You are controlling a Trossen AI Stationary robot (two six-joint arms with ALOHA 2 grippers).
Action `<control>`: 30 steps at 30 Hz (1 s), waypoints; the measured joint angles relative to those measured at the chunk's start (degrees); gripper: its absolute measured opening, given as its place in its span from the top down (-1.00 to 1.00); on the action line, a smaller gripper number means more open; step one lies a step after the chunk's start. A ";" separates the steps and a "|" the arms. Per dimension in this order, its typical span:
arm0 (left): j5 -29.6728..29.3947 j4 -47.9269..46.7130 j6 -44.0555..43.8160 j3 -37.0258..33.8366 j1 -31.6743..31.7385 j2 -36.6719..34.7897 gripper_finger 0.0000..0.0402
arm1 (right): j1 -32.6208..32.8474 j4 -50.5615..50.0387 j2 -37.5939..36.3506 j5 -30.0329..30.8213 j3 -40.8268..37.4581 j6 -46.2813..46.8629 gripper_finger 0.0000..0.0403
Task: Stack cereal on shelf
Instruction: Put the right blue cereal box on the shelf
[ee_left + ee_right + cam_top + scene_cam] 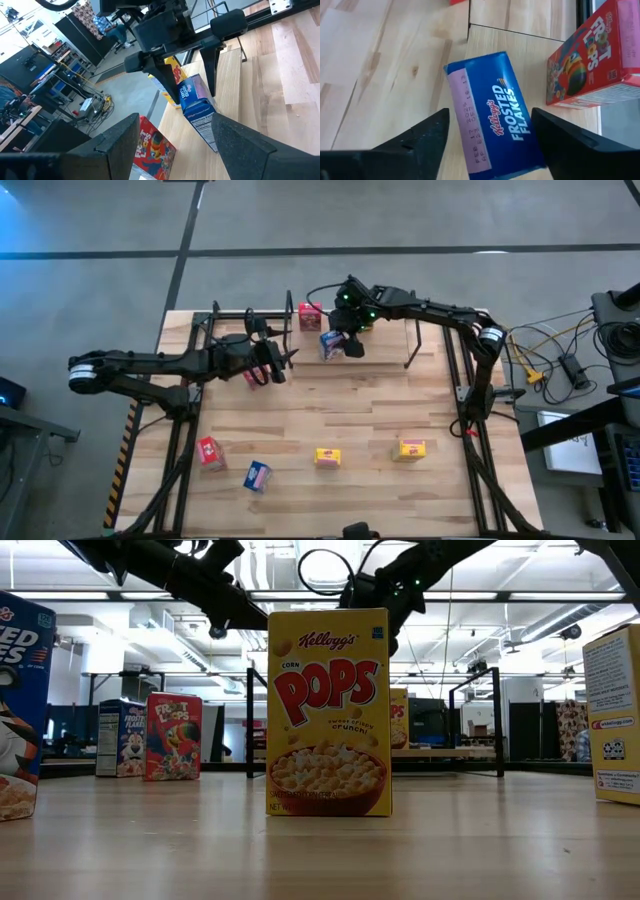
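The right end effector (490,135) hovers open over a blue cardboard Frosted Flakes box (333,345) on the light wooden shelf board (390,345), its long axis skewed to the board's edge, beside an upright red Froot Loops box (309,314); the left end effector (277,363) is open

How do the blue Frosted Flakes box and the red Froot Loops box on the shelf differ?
The blue Frosted Flakes box sits between the open fingers of the right gripper; the red Froot Loops box stands free beside it. The blue box is nearer the shelf front edge, the red one farther back. Both are mini cereal boxes on the shelf board.
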 joint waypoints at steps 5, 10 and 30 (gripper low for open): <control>0.00 0.01 0.11 0.00 0.00 0.00 -0.15 | 0.00 0.02 -0.02 0.00 0.00 0.14 -0.10; -0.02 0.00 0.11 0.00 0.00 0.00 -0.15 | -0.02 0.02 -0.02 0.00 0.00 0.28 0.05; -0.07 0.04 0.13 0.00 0.00 -0.50 -0.15 | -7.86 5.15 -0.17 0.58 0.89 5.62 0.21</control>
